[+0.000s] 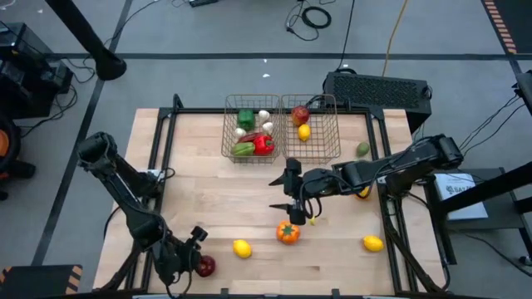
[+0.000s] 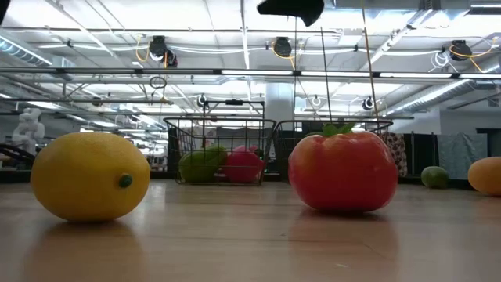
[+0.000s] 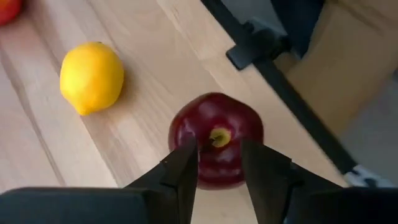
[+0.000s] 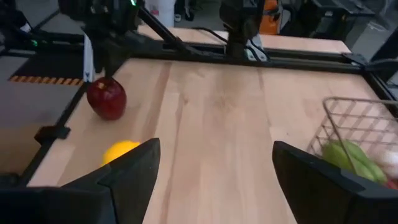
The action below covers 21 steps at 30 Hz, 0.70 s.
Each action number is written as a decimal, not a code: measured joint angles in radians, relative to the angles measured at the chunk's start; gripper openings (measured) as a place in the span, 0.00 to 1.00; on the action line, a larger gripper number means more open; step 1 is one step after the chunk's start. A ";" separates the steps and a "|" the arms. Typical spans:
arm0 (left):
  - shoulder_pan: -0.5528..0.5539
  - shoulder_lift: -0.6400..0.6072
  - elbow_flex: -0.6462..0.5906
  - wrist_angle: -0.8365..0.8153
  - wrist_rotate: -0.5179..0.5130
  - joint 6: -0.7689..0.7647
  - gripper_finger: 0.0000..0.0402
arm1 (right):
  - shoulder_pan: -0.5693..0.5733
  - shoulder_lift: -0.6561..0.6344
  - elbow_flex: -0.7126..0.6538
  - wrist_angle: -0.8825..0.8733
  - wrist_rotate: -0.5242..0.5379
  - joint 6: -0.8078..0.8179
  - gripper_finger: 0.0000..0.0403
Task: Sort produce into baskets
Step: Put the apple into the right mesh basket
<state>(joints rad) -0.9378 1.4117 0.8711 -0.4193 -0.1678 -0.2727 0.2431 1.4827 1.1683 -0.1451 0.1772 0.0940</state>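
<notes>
A: Left hand [image 3: 219, 165] is down at the near left corner of the worktop [image 1: 216, 199], fingers parted and hanging right over a red apple [image 3: 216, 139] — not clamped on it yet.

B: So the pick is on. And the right?

A: Right hand [image 1: 291, 197] is mid-worktop, fingers wide apart, holding nothing, held high and pointing left over bare worktop.

B: Baskets?

A: Two wire baskets [image 1: 312, 151] sit side by side at the far edge; the left basket [image 1: 229, 137] has green and red peppers and garlic, the right one an apple and a lemon.

B: Still loose?

A: A lemon [image 1: 242, 247] beside the apple, another lemon [image 1: 372, 243] near right.

B: Next call, I'd judge: drop a touch, straddle the apple, squeeze, then lift it to the fruit basket.
</notes>
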 joint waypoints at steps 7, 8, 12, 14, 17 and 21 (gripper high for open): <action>0.000 0.014 -0.001 0.017 -0.054 0.017 0.30 | 0.014 0.017 0.000 0.055 0.000 0.030 0.75; -0.001 0.014 -0.001 0.030 -0.053 0.014 0.30 | 0.017 0.017 0.000 0.064 0.000 0.034 0.75; -0.001 0.014 -0.001 0.044 -0.028 -0.016 0.30 | 0.027 0.017 0.000 0.068 0.005 0.051 0.75; -0.001 0.014 -0.001 0.040 -0.014 -0.018 0.30 | 0.033 0.017 0.000 0.068 0.005 0.052 0.75; -0.001 0.014 -0.001 0.040 -0.008 -0.011 0.30 | 0.037 0.017 0.000 0.068 0.005 0.052 0.75; 0.000 0.022 -0.001 0.035 -0.009 -0.008 0.30 | 0.041 0.017 0.000 0.068 0.005 0.052 0.75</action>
<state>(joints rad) -0.9382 1.4337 0.8700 -0.3839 -0.1768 -0.2806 0.2836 1.5002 1.1683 -0.0772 0.1822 0.1463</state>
